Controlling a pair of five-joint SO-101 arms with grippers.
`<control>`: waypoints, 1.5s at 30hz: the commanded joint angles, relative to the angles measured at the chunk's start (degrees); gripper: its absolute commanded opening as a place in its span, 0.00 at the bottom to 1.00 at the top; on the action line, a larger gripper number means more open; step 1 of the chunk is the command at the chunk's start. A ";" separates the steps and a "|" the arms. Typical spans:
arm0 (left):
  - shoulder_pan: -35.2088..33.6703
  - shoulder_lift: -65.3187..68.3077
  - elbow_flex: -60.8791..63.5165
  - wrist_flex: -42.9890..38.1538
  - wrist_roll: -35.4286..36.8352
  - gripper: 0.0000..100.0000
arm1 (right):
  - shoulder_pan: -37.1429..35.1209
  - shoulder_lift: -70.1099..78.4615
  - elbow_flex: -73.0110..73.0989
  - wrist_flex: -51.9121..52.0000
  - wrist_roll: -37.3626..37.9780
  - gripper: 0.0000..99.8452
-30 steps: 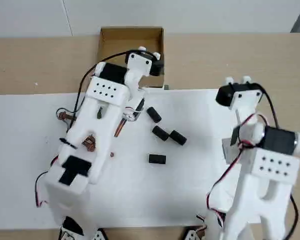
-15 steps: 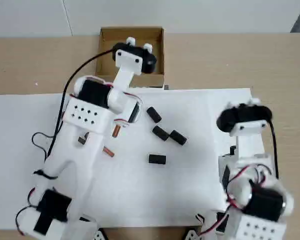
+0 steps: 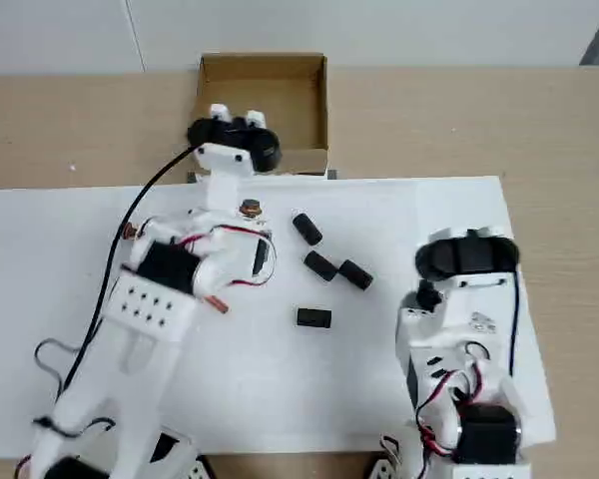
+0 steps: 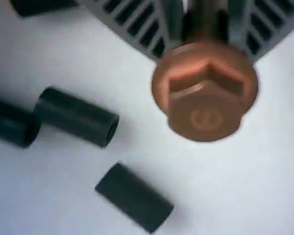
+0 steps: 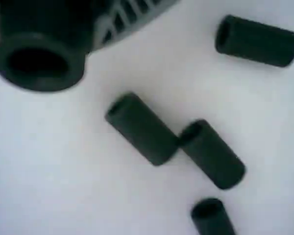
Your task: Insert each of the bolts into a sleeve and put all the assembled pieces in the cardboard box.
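1. Both arms have folded back toward the near edge over the last second.
2. Left hand (image 3: 248,218) is clamped on a bolt (image 4: 204,93). Head is up, shank hidden between the jaws; axis judged near upright.
3. Right hand (image 5: 49,29) is clamped on a sleeve (image 5: 39,61), its bore open toward the wrist camera.
4. Key relation: this sleeve lies right of the bolt and nearer, well apart.
5. Four loose sleeves (image 3: 320,265) lie on the white sheet (image 3: 280,399) between the two hands. Mating above the sheet should clear them.
6. A loose bolt (image 3: 217,302) lies beside the left arm.
7. Cardboard box (image 3: 265,70) stands on the bench (image 3: 539,120), beyond the sheet's far edge.
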 commanded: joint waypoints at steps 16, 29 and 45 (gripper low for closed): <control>0.26 -31.12 23.16 -17.41 18.46 0.00 | -20.70 -11.56 13.89 -17.45 -0.35 0.00; 3.43 -59.16 40.84 -23.74 22.33 0.01 | -30.11 -13.49 24.18 -26.77 4.13 0.00; 9.32 -71.91 47.87 -23.65 25.41 0.01 | -35.30 -13.49 26.11 -31.25 8.35 0.00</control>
